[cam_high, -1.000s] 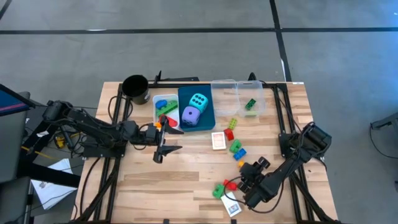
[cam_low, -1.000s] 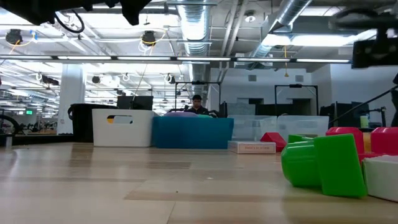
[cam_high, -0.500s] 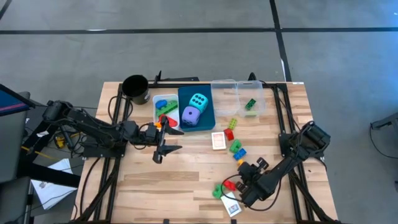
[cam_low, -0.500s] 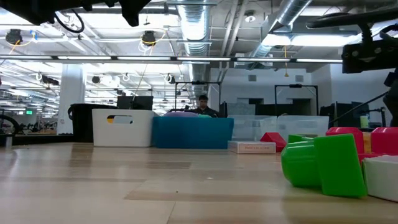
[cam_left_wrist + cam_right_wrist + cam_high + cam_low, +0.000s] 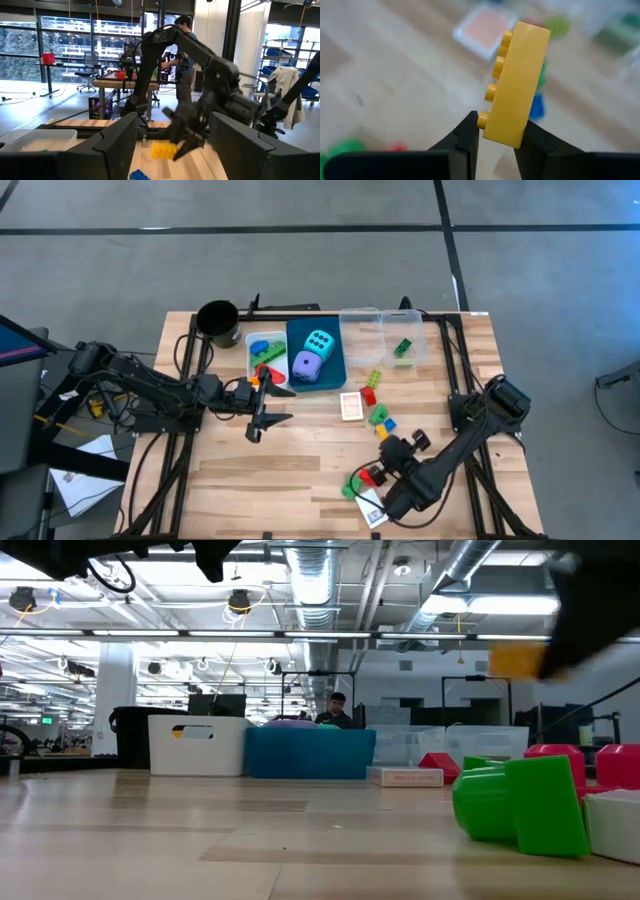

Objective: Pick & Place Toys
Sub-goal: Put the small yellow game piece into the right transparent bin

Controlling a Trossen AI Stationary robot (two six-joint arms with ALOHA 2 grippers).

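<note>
A wide workshop hall with ducts and ceiling lights lies behind my pale wooden plank table (image 5: 250, 470). I have the right gripper (image 5: 496, 142) pinching a yellow studded plastic building brick (image 5: 515, 85) by one end, its long axis running straight out from the fingers, clear of the table near the front right. The bins lie toward the far edge from it, across a scatter of loose bricks (image 5: 378, 418) and a small flat pink card (image 5: 352, 406). By my reckoning the right arm must carry the brick that way.

The left gripper (image 5: 262, 412) hangs with its fingers spread just in front of the white rectangular bin (image 5: 252, 362), which holds blue, green and red bricks. Next to it, the blue rectangular bin (image 5: 332, 367) holds a cyan dotted die (image 5: 319, 341) and a purple dotted die (image 5: 308, 365). One clear rectangular bin (image 5: 420, 348) holds a green brick (image 5: 402, 348); I can't see anything in the other clear one beside it. A black round cup (image 5: 217, 321) stands at the far left corner.
</note>
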